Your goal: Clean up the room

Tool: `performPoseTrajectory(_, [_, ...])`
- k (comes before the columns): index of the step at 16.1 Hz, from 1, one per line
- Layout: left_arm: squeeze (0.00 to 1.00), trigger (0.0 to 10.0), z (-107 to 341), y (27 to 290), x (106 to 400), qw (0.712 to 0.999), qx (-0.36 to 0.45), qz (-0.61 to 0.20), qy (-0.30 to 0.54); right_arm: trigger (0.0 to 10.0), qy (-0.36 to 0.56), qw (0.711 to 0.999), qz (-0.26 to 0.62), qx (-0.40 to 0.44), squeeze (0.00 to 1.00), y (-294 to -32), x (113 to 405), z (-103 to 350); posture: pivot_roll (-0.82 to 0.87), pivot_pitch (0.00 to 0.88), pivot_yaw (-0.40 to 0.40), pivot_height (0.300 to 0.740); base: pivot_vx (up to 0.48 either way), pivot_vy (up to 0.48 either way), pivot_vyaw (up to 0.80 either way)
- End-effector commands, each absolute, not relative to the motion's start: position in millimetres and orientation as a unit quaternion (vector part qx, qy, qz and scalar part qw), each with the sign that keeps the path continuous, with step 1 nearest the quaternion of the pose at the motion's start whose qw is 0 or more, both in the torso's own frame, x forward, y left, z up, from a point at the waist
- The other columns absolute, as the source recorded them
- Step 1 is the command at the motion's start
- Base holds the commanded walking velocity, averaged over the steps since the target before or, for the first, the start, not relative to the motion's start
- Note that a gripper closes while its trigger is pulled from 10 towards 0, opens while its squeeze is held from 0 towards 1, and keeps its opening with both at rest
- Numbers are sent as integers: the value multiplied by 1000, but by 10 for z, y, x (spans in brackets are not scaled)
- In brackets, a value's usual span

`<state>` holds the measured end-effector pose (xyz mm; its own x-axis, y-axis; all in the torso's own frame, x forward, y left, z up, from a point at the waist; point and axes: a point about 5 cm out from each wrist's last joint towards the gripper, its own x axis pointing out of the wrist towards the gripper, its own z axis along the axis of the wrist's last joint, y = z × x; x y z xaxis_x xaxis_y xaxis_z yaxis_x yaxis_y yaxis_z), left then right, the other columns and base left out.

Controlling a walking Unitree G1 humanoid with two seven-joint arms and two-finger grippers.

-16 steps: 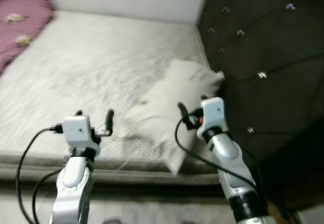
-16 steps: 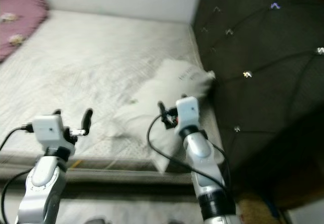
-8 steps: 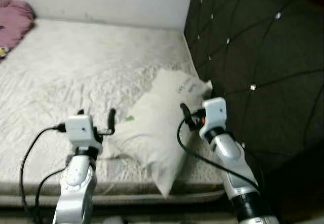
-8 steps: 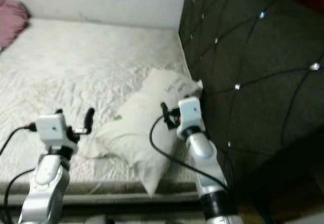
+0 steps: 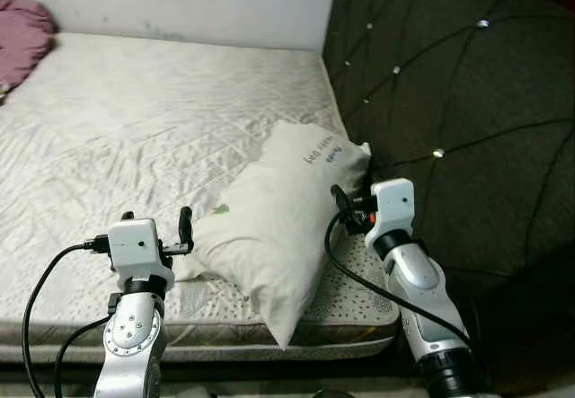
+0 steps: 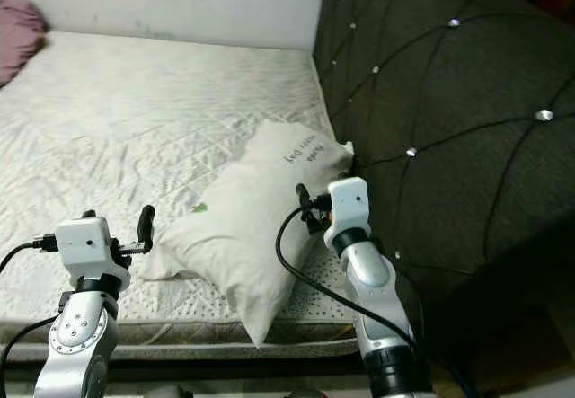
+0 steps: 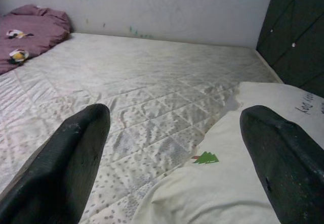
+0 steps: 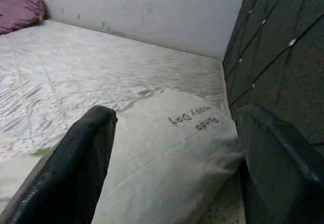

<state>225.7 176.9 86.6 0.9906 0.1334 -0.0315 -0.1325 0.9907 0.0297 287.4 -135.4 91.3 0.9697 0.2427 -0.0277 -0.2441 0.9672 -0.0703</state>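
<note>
A white pillow (image 5: 278, 227) lies on the bed (image 5: 135, 119) at its near corner, beside the dark headboard (image 5: 449, 101). The left gripper (image 7: 172, 158) and the right gripper (image 8: 172, 158) hover spread at the pillow's two ends, holding nothing. A pink blanket (image 7: 30, 29) sits at the far corner.

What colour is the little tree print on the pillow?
Green; the tree print on the white pillow shows best in the left wrist view.
</note>
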Motion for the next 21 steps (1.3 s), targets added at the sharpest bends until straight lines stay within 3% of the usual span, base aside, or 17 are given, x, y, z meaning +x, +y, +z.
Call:
performPoseTrajectory(1, [0, 10000, 927, 1765, 2276, 998, 15, 65, 8, 10000, 7, 992, 121, -35, 0, -1370, 2883, 941, -35, 0, -79, 735, 0, 0, 0])
performPoseTrajectory(11, [0, 10000, 965, 1725, 2312, 999, 20, 50, 2, 10000, 3, 992, 126, -21, 0, -1347, 2888, 951, -38, 0, -72, 625, 0, 0, 0])
performPoseTrajectory(21, [0, 10000, 997, 1669, 2337, 1000, -2, 25, -1, 10000, 1, 990, 132, -39, 0, -1335, 2936, 974, -35, 0, -85, 625, 0, 0, 0])
